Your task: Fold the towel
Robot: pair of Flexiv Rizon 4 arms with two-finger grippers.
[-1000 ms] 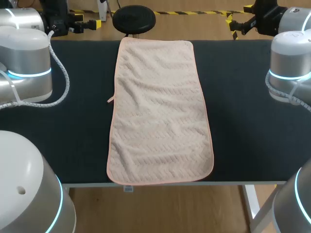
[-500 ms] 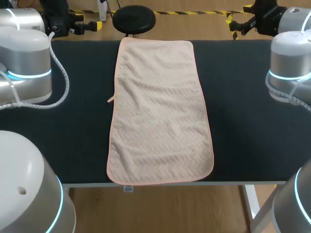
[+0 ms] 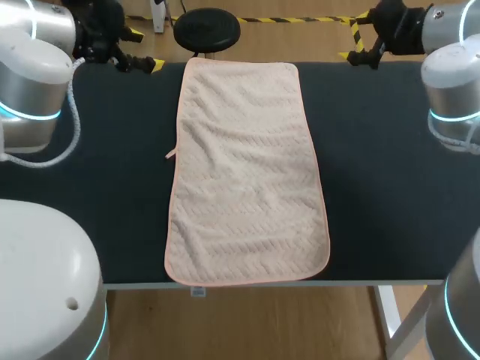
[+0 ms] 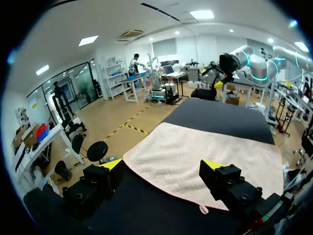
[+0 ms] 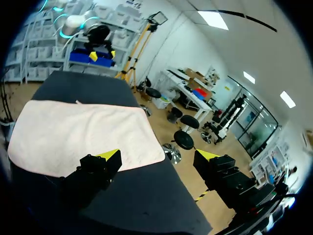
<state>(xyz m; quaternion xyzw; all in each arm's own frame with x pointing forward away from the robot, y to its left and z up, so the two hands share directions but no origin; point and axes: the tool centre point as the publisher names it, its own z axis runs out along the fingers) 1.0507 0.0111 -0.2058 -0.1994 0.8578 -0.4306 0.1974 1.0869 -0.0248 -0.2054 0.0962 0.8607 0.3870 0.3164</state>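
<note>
The towel [image 3: 247, 172] lies spread flat and lengthwise down the middle of the dark tabletop [image 3: 382, 187], one short hem at the far edge and the other at the near edge. In all this it matches how it lay a second ago: same wrinkles, same outline. What has changed is us. Both arms have swung inward, so the left claw [image 3: 141, 51] now hangs by the far left corner of the tabletop and the right claw [image 3: 355, 36] by the far right, each a little outside the towel's far corners, where before they sat further back. Both claws are released, fingers wide apart with nothing between them, as each wrist view shows plainly. From the left wrist the towel stretches ahead of the fingers, and from the right wrist its corner lies just ahead and to one side. We read this as the opening approach, with the fold itself not yet begun – likely a grab at the two far corners to carry that hem toward the near one. Around the towel there is little. A small loop [image 3: 171, 154] sticks out from its left hem, and what seems to be a label [image 3: 197, 291] hangs over the near edge, though it is too small to be sure. The hindrance we foresee is the cloth itself – it lies flush on the tabletop, so pinching a single layer at the corner may take care, and the rumpled middle could drag unevenly.
</note>
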